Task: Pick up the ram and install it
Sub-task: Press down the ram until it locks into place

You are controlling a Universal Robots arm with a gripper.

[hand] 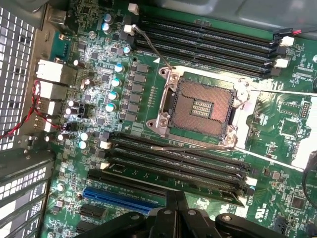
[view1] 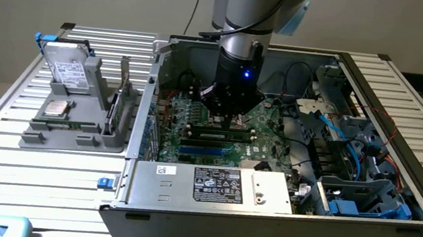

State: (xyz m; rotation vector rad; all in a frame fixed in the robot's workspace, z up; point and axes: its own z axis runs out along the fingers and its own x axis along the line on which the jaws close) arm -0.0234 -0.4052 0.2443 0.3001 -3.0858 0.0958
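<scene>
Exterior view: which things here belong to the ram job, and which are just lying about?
Job in hand:
- ram, right below the gripper
- black slots
- motherboard

Lying about:
- hard drive, processor and expansion card, all in the grey tray on the exterior view's left
- power supply
- empty CPU socket

Open computer case [view1: 184,222] on slatted table [view1: 3,150]; gray tray [view1: 76,134] holds probably a drive [view1: 68,71].

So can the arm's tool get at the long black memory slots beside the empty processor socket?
Probably yes: the tool hangs inside the open grey computer case right above the long black memory slots, one of which holds a green ram stick; just a thin wire crosses them.
</scene>
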